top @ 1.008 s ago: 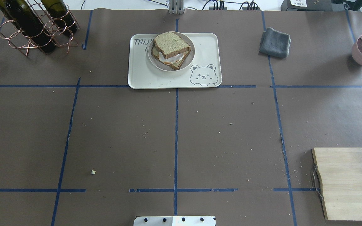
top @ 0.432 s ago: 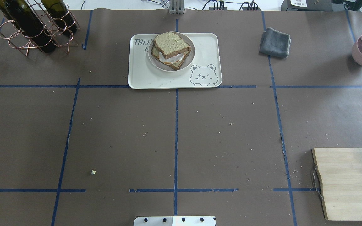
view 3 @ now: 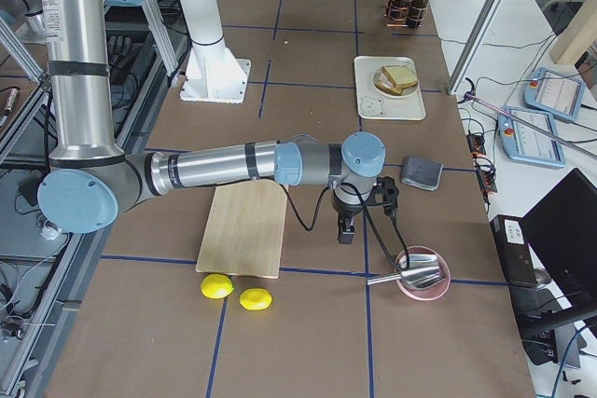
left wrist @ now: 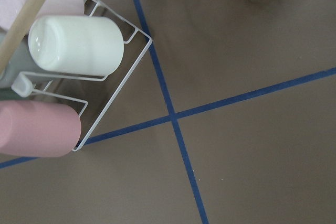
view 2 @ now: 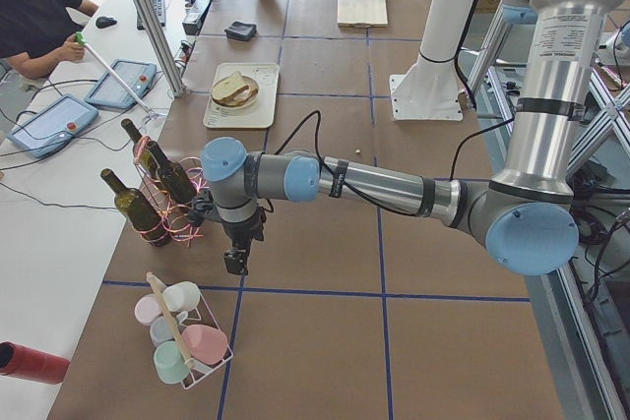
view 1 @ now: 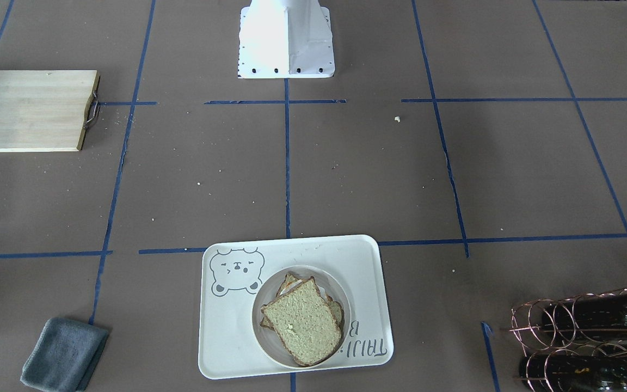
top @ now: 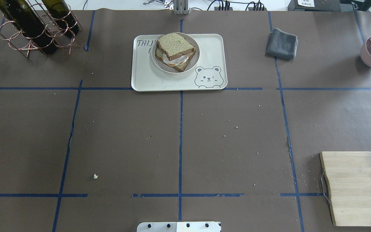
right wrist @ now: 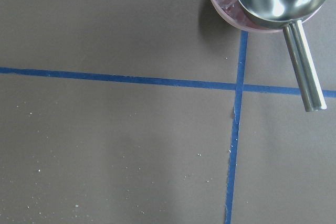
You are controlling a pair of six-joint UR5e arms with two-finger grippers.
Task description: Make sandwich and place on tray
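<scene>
Left claw (view 2: 234, 261) hangs low beside the bottle rack (view 2: 169, 206), and it's spread open. Sandwich (top: 175, 51) sits on its plate (top: 158, 64) on the tray (top: 147, 77), far-middle of the counter (top: 124, 135). Right claw (view 3: 346, 230) is near the pink bowl (view 3: 431, 288), also spread open.

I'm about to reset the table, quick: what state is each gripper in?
Left gripper: open.
Right gripper: open.
</scene>
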